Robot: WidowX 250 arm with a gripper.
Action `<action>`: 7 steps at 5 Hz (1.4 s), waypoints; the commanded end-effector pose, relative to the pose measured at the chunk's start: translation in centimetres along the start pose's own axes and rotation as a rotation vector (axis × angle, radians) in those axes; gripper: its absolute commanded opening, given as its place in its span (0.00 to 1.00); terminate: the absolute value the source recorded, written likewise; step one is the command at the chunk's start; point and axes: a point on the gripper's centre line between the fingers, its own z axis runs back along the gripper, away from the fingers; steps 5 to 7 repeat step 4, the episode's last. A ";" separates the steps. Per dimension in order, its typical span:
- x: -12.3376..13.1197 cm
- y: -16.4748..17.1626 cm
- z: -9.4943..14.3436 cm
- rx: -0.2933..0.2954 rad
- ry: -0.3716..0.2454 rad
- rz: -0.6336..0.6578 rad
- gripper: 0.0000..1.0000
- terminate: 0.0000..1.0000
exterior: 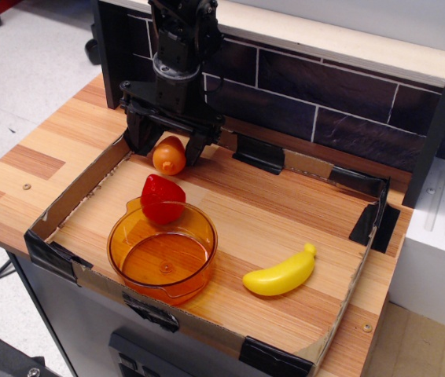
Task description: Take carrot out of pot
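Orange carrot [169, 155] lies on the tray floor between the released claw's [167, 146] spread fingers

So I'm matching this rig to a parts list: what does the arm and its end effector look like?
All black: a boxy, segmented arm ending in a wide crossbar with two short, dark fingers on the end effector. No markings or sleeves show; any cables are too dark to make out.

On the tabletop [42, 149] sits a low-walled tray [77, 188]. The pot [162, 252] stands near the tray's front left corner, with the strawberry [162, 199] touching its back rim. The carrot [169, 155] lies behind them at the back left, between the claw's [167, 147] spread jaws. The banana [281, 272] lies right of the pot, well apart.
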 end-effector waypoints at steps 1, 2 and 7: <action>0.4 1.2 1.9 -0.008 -0.051 0.021 1.00 0.00; 0.4 1.0 3.3 -0.037 -0.074 0.039 1.00 0.00; 0.9 1.0 7.8 -0.129 -0.118 0.081 1.00 1.00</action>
